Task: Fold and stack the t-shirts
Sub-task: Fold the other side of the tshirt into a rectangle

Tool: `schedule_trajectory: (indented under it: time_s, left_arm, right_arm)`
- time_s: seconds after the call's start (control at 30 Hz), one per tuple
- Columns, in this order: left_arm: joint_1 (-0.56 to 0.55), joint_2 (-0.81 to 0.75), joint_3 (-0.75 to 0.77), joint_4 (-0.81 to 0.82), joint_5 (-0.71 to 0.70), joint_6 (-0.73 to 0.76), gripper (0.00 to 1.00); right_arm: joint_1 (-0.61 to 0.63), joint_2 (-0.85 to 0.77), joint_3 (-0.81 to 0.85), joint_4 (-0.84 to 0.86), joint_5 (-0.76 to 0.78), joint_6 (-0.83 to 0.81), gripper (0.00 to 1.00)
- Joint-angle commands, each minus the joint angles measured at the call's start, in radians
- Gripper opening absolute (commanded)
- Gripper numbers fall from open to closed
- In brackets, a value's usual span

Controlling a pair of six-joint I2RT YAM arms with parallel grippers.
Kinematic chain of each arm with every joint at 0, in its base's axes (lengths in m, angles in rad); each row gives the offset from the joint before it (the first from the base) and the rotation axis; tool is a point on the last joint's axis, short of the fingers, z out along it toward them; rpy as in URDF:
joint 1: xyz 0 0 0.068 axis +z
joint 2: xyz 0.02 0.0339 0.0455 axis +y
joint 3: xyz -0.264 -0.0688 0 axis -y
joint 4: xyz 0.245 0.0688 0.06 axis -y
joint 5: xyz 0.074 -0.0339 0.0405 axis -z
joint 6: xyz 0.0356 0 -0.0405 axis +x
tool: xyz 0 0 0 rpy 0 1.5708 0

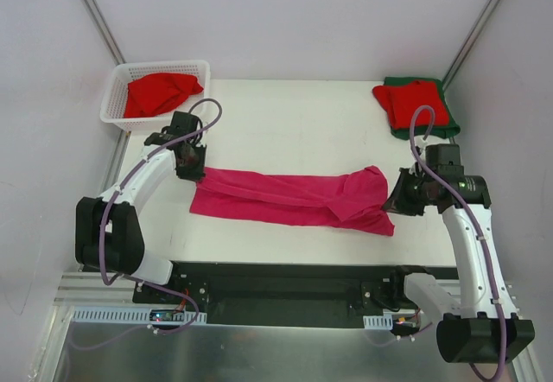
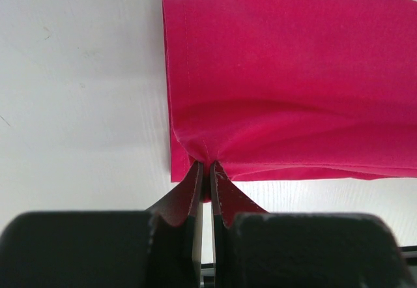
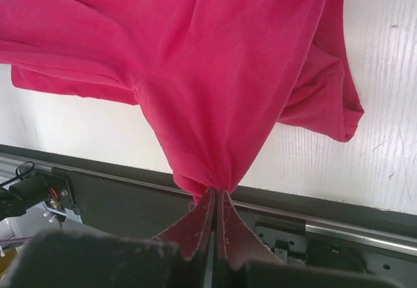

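A magenta-pink t-shirt [image 1: 294, 196] lies stretched in a long band across the white table. My left gripper [image 1: 194, 173] is shut on its left end; the left wrist view shows the cloth [image 2: 287, 79] pinched at the hem between the fingertips [image 2: 207, 171]. My right gripper [image 1: 396, 202] is shut on its right end, where the cloth [image 3: 221, 86] bunches and lifts into the fingertips [image 3: 217, 193]. A folded red t-shirt [image 1: 413, 101] lies on a dark green one [image 1: 399, 127] at the back right. Another red t-shirt [image 1: 158, 92] sits crumpled in the basket.
A white lattice basket [image 1: 117, 110] stands at the table's back left corner. The table's front edge and a black rail [image 3: 326, 216] run just under my right gripper. Grey walls close in both sides.
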Motion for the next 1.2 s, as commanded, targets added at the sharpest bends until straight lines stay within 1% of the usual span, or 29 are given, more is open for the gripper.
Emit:
schedule_trajectory:
  time_s: [0.0,0.13,0.33,0.67,1.0,1.17]
  left_arm:
    - [0.009,0.017,0.035,-0.039,0.013,0.004,0.00]
    - [0.009,0.028,0.042,-0.054,0.012,0.001,0.00]
    - [0.007,0.031,0.040,-0.079,0.007,-0.009,0.00]
    - [-0.013,0.045,0.037,-0.129,0.012,-0.022,0.00]
    - [-0.036,0.137,0.051,-0.169,0.027,-0.029,0.00]
    - [-0.037,0.178,0.039,-0.166,-0.007,-0.041,0.00]
  right_arm:
    - [0.018,0.000,-0.043,-0.012,-0.010,0.012,0.01]
    - [0.032,0.004,-0.079,0.004,-0.008,0.021,0.01]
    - [0.050,0.017,-0.088,0.014,0.032,0.030,0.01]
    - [0.081,0.040,-0.100,0.042,0.041,0.052,0.01]
    - [0.090,0.050,-0.099,0.048,0.044,0.058,0.01]
    - [0.092,0.055,-0.094,0.050,0.049,0.056,0.01]
